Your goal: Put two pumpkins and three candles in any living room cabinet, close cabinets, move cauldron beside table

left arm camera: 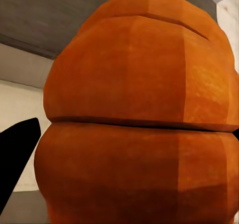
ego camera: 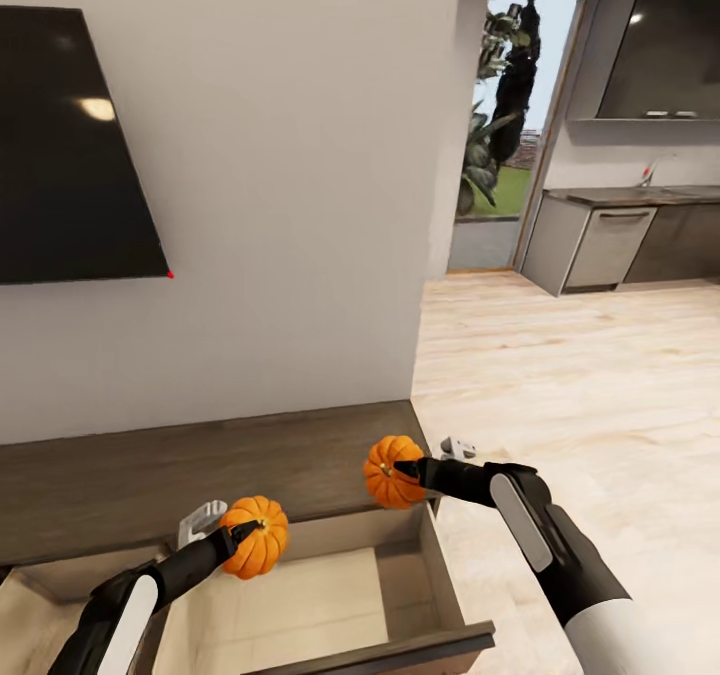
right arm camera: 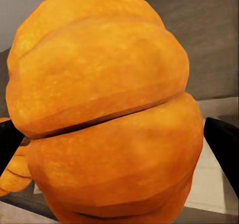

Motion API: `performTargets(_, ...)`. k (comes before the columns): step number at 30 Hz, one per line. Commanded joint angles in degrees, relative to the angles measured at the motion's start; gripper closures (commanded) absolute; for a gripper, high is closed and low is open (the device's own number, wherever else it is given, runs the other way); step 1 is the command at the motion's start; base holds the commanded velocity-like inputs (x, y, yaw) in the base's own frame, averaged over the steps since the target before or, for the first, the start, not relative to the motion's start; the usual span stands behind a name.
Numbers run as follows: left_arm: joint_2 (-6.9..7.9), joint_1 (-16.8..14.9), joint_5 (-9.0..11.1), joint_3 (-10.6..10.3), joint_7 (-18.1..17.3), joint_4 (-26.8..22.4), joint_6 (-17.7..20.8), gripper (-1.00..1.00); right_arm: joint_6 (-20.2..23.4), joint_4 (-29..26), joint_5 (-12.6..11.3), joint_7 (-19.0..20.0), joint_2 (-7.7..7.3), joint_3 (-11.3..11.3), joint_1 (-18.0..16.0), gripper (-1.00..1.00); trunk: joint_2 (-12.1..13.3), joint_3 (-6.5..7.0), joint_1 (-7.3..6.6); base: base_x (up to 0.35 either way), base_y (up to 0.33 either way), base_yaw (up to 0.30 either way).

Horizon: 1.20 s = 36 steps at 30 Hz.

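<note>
A: What's nearest, low in the frame?
B: The open drawer point(ego camera: 400, 595) of the cabinet point(ego camera: 200, 475), pale inside. Over it the left hand point(ego camera: 243, 533) is clamped on one pumpkin point(ego camera: 256, 536).
A: And right of centre?
B: The right hand point(ego camera: 400, 472) is clamped on the other pumpkin point(ego camera: 392, 471), at the cabinet's right end. Beyond, upper left, a dark TV point(ego camera: 70, 145).

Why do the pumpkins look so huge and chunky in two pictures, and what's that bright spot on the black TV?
In both wrist views the camera sits right against its held pumpkin, so the flat facets show; in the head view the TV reflects a ceiling light as a soft glare.
</note>
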Motion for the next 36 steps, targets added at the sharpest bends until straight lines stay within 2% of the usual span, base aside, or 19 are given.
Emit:
performTargets(1,0.03,-0.01,0.37,0.05,-0.02,-0.02,0.05,1.00,-0.23,0.17,-0.58,0.00,0.05,0.03,-0.02,1.00,0.00,0.01,0.00,0.016,-0.010,-0.154)
performTargets(12,0.42,0.22,0.54,0.53,-0.08,-0.04,0.03,1.00,-0.62,0.29,-0.58,-0.38,0.25,0.09,-0.03,1.00,0.00,0.01,0.00,0.004,-0.002,-0.036)
performTargets(21,0.37,0.42,0.47,0.56,-0.09,-0.05,0.00,1.00,-0.70,1.45,-0.62,-0.05,0.18,0.17,-0.05,1.00,0.00,0.01,0.00,0.192,0.000,-0.001)
performTargets(29,0.35,0.43,0.53,0.62,-0.02,-0.02,0.09,1.00,-0.24,2.73,-0.48,-0.84,0.32,0.47,-0.12,1.00,0.00,0.01,0.00,0.035,0.000,0.000)
performTargets(33,0.18,0.43,0.51,0.58,0.02,0.00,0.10,1.00,0.14,2.91,-0.67,-1.45,0.21,0.53,-0.12,1.00,0.00,0.01,0.00,0.003,0.000,0.091)
performTargets(36,0.04,0.43,0.54,0.45,1.57,0.88,0.10,1.00,0.23,3.19,-0.69,-1.55,0.23,0.46,-0.12,1.00,0.00,0.01,0.00,0.001,0.000,0.230)
